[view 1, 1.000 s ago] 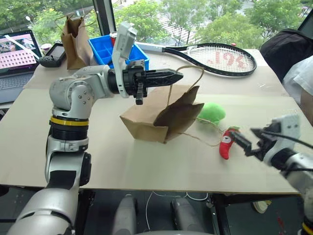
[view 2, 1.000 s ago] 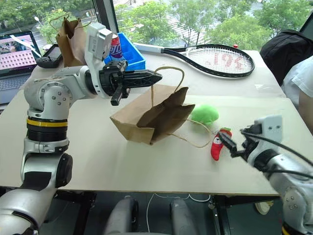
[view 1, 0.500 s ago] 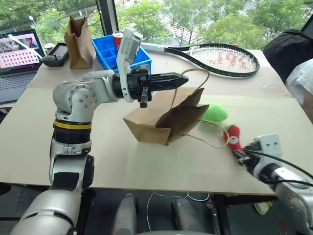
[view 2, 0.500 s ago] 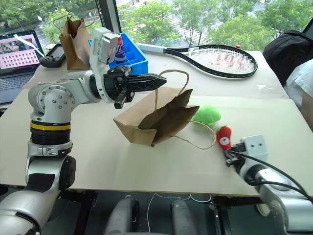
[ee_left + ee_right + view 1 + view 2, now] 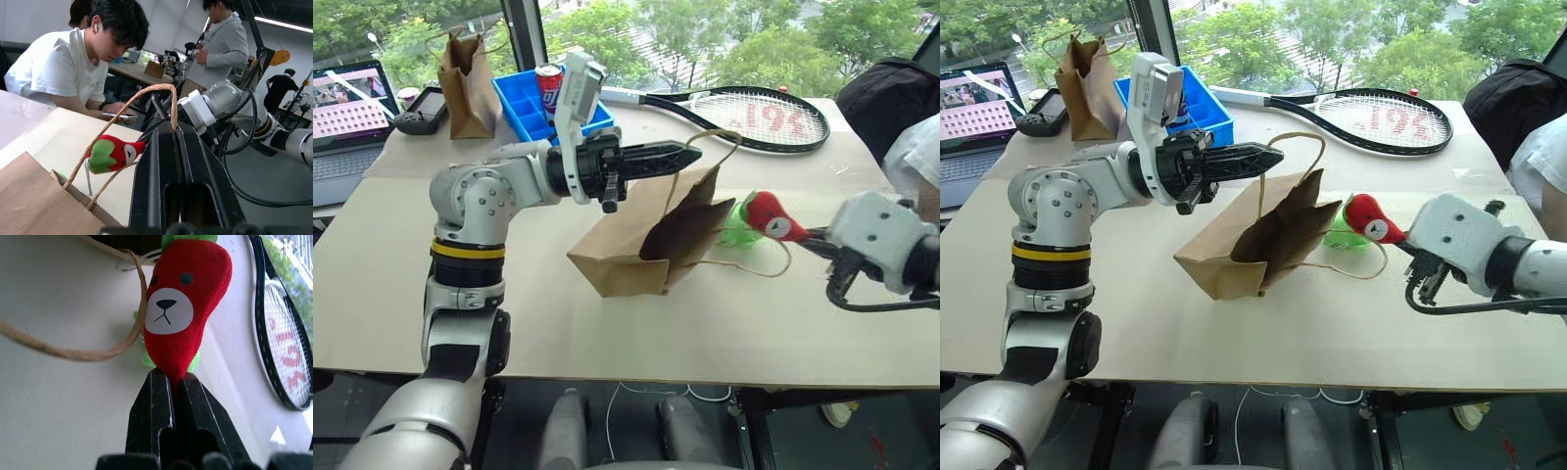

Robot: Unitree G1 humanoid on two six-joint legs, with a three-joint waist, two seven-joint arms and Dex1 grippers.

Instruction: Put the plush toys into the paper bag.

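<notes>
Brown kraft paper bag (image 5: pixel 651 240) is sitting at the centre of the frame on the counter (image 5: pixel 558 323), its mouth lifted by the left end effector (image 5: pixel 690 154), which is clenched on a twine handle (image 5: pixel 122 110). Right of centre, the right end effector (image 5: pixel 173 382) is gripping the red chili plush (image 5: pixel 764 215) by its tip, clear of the counter beside the bag's mouth. Behind it, the green plush (image 5: pixel 1342 235) is lying on the counter. Neither toy is bagged yet; both are left to do.
</notes>
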